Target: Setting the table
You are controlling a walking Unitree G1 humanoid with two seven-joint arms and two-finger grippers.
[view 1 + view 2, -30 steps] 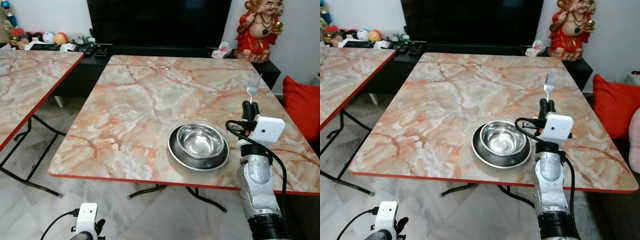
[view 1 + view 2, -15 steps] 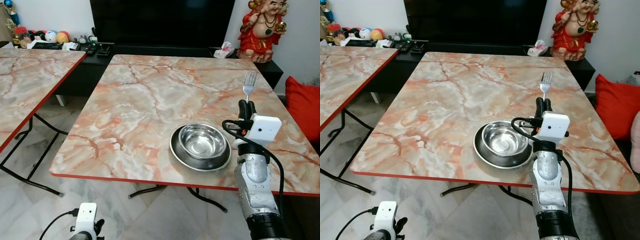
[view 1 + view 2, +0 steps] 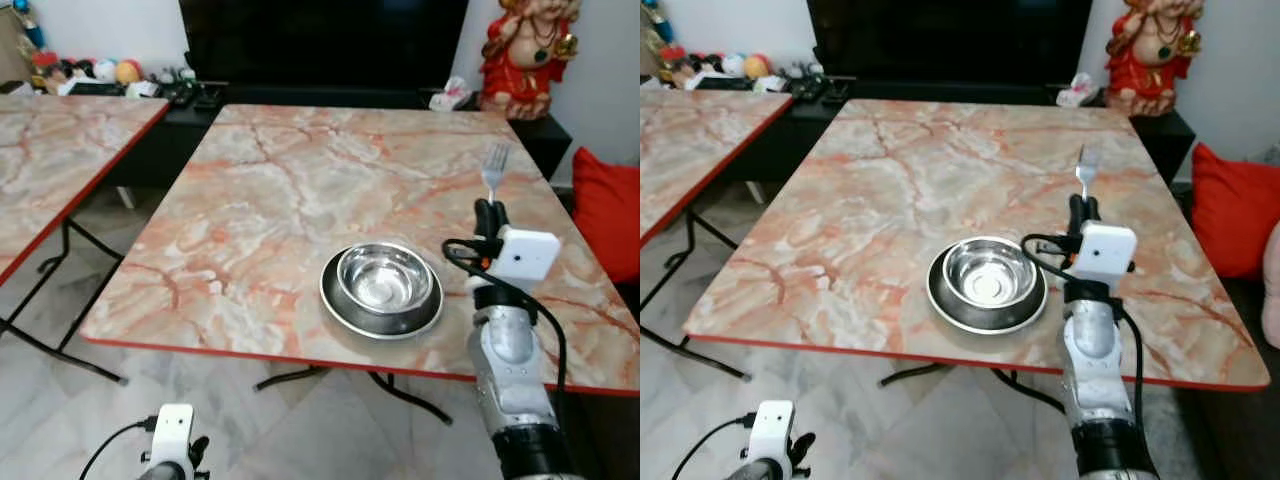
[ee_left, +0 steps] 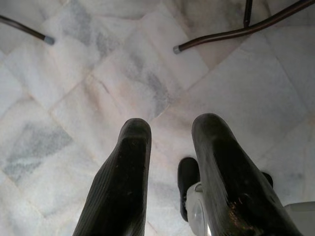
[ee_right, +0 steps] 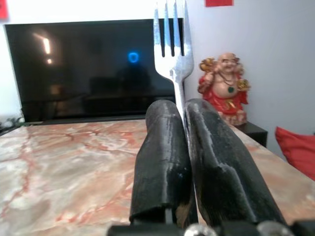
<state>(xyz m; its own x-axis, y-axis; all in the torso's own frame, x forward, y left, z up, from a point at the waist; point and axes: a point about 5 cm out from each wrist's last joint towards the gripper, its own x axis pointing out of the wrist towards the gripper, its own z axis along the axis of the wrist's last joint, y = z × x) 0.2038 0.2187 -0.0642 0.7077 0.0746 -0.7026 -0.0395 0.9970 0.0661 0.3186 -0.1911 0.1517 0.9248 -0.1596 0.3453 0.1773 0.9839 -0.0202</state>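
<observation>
A steel bowl (image 3: pixel 384 277) sits inside a steel plate (image 3: pixel 340 308) near the front edge of the marble table (image 3: pixel 300 190). My right gripper (image 3: pixel 485 214) is raised just right of the plate and is shut on a silver fork (image 3: pixel 493 167), whose tines point up and away. In the right wrist view the fork (image 5: pixel 171 39) stands up between the closed fingers (image 5: pixel 162 157). My left gripper (image 4: pixel 170 128) hangs open low over the tiled floor, with nothing between its fingers.
A second marble table (image 3: pixel 50 150) stands to the left. Behind are a black TV (image 3: pixel 320 40) on a low cabinet, a red figurine (image 3: pixel 525 55) and a red cushion (image 3: pixel 608 205) on the right. Table legs (image 4: pixel 231 32) cross the floor.
The camera has shifted, so the table sits more leftward in view. My right gripper still holds the fork upright beside the plate.
</observation>
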